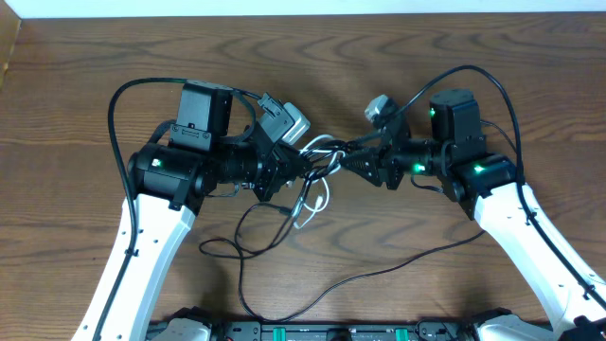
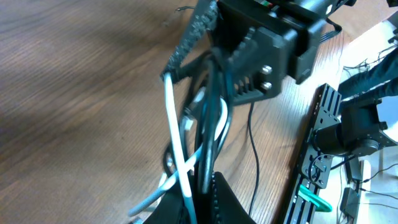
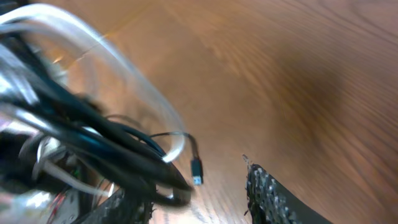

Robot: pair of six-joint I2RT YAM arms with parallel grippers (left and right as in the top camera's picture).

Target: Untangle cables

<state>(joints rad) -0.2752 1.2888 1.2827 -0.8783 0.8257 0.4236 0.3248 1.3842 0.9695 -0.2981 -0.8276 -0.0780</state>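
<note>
Above brown wood-grain table point(image 1: 76, 76), 2 tangled cables point(image 2: 175, 127) in tight-shut left gripper point(image 1: 303, 166), right gripper point(image 1: 347, 157) half-open beside them

A dark brown, strongly grained wooden table point(image 1: 76, 85) fills the overhead view under even light. Along the top edge runs a pale strip point(image 1: 284, 7), perhaps wall or floor; too little shows.

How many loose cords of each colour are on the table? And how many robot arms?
Black cord: 1
White cord: 1
Robot arms: 2 (left arm, right arm)
Total: 4
</note>
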